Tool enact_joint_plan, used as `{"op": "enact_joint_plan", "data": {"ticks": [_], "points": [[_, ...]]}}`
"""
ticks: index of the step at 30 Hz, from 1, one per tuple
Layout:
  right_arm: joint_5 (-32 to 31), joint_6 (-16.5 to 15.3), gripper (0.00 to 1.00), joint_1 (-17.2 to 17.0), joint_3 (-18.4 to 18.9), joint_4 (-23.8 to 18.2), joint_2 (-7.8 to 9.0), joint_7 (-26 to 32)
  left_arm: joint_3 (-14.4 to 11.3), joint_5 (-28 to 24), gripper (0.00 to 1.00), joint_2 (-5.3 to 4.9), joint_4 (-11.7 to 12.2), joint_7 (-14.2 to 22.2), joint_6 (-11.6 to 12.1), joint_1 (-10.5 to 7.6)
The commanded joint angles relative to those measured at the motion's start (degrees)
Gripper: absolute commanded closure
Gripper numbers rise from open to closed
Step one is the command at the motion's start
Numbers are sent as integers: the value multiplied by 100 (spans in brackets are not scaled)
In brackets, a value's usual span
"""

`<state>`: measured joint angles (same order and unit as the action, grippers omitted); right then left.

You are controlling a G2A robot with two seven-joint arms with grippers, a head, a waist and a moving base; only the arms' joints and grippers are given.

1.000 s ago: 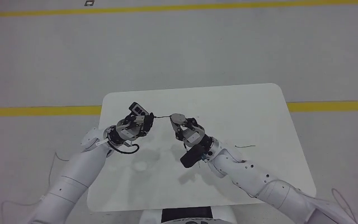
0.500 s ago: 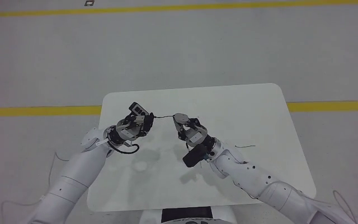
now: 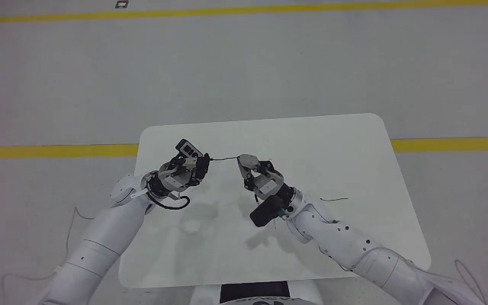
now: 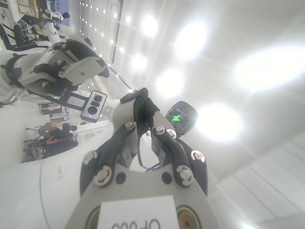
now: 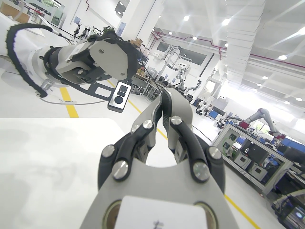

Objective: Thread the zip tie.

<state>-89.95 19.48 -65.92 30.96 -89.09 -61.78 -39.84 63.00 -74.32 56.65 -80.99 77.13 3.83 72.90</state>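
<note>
Left gripper [image 3: 202,162] sits at 9 o'clock of the pair, black padded fingertips clamped on one end of the zip tie [image 3: 221,158]. Right gripper [image 3: 241,160] is at 3 o'clock, ribbed pads pressed together on the other end. Both are held high above the table [image 3: 335,137], a bit toward 9 o'clock of its middle. The zip tie is a thin black plastic strand with its long axis running 9-to-3 o'clock. It is nearly level with a slight bow and bridges the small gap between the two tips. A second tie [image 3: 333,200], thin and black, lies flat at 4 o'clock of the right gripper, well apart. The table is white and smooth with rounded corners. A yellow floor stripe [image 3: 69,151] runs 9-to-3 beyond it.
</note>
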Motion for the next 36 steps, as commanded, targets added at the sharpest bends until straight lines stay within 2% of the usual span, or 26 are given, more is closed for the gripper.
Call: {"op": "enact_joint_plan", "data": {"ticks": [1,18,36], "points": [[0,0,100,-1,3,3,1,3,0,0,100,0,0,0,0,0],[0,0,100,-30,54,39,13,47,0,0,100,0,0,0,0,0],[0,0,100,-194,278,9,33,102,0,0,100,0,0,0,0,0]]}}
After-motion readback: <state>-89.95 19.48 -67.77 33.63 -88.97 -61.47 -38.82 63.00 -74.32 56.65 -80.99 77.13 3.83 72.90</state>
